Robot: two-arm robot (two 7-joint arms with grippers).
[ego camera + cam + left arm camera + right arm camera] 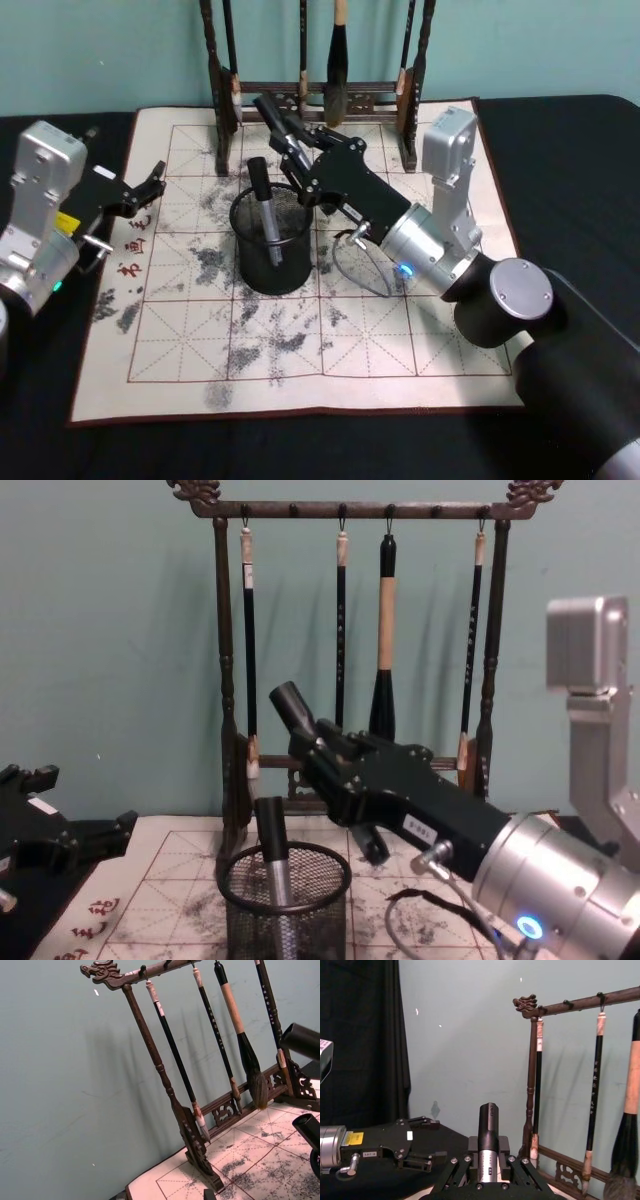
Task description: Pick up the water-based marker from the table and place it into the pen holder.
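My right gripper (293, 148) is shut on a water-based marker (273, 113) with a black cap and silver barrel. The marker is held tilted, cap up, in the air just behind and right of the pen holder's (249, 272) rim. The right wrist view shows this marker (488, 1132) clamped between the fingers (456, 1166). From the chest view, the held marker (295, 710) is above the black mesh pen holder (320, 912). Another marker (264, 215) stands inside the holder. My left gripper (150, 187) is open and idle at the mat's left edge.
A dark wooden brush rack (318, 100) with several hanging brushes stands at the back of the ink-stained grid mat (300, 350). Black cloth (560, 160) covers the table around the mat. A teal wall (100, 630) is behind.
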